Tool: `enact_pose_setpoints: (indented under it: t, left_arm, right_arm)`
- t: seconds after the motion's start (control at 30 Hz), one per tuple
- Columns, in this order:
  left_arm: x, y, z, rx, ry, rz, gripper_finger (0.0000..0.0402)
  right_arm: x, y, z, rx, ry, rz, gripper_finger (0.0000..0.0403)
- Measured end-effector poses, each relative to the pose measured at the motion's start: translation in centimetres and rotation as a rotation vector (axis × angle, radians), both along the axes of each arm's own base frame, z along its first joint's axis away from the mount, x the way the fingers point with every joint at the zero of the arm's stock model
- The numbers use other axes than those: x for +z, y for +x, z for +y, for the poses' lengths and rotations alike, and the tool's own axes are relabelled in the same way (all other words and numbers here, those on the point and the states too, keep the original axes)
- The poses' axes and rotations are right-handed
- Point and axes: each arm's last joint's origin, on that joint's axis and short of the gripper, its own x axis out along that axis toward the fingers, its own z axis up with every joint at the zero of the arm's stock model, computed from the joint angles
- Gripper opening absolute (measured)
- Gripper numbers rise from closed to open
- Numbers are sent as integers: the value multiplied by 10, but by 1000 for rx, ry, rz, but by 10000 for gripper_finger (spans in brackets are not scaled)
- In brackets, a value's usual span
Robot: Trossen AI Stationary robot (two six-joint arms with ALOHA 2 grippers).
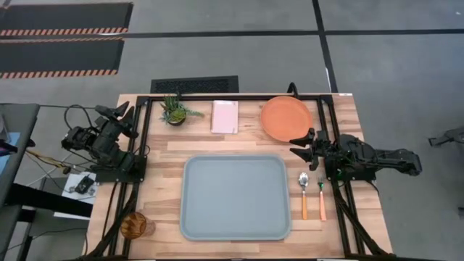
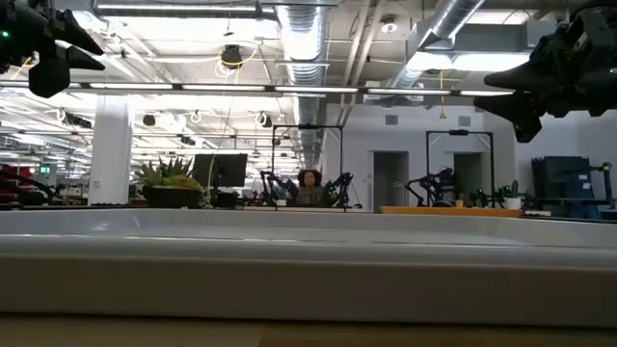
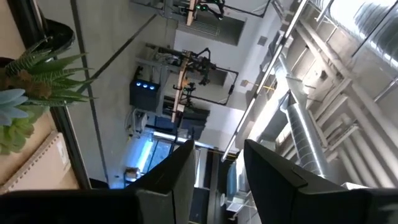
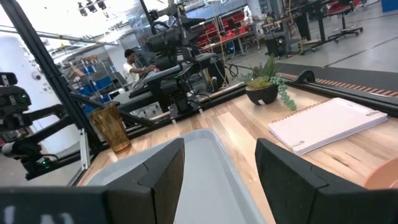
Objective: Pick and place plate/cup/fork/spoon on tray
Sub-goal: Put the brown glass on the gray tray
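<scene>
The pale blue-grey tray (image 1: pixel 235 196) lies mid-table, near the front; it also shows in the right wrist view (image 4: pixel 205 168). The orange plate (image 1: pixel 286 118) lies at the far right. The spoon (image 1: pixel 304 192) and fork (image 1: pixel 321 194) lie side by side right of the tray, handles toward the near edge. The amber cup (image 1: pixel 133 225) stands upright at the near left corner and shows in the right wrist view (image 4: pixel 110 127). My right gripper (image 1: pixel 299 143) is open, in the air between plate and spoon. My left gripper (image 1: pixel 125 114) is open, raised at the far left edge.
A small green potted plant (image 1: pixel 173 110) and a pale pink notebook (image 1: pixel 224 116) sit at the far side, left of the plate. Black frame rails (image 1: pixel 141 156) run along both table sides. A person (image 4: pixel 130 61) shows in the room beyond the table.
</scene>
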Motion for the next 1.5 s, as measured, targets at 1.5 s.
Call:
enact_pose_setpoints:
  t: [1.5]
  left_arm:
    - [71,86,-48,-568,884,428,205]
  right_arm:
    - [19,-4,-2,-54,383,-152,221]
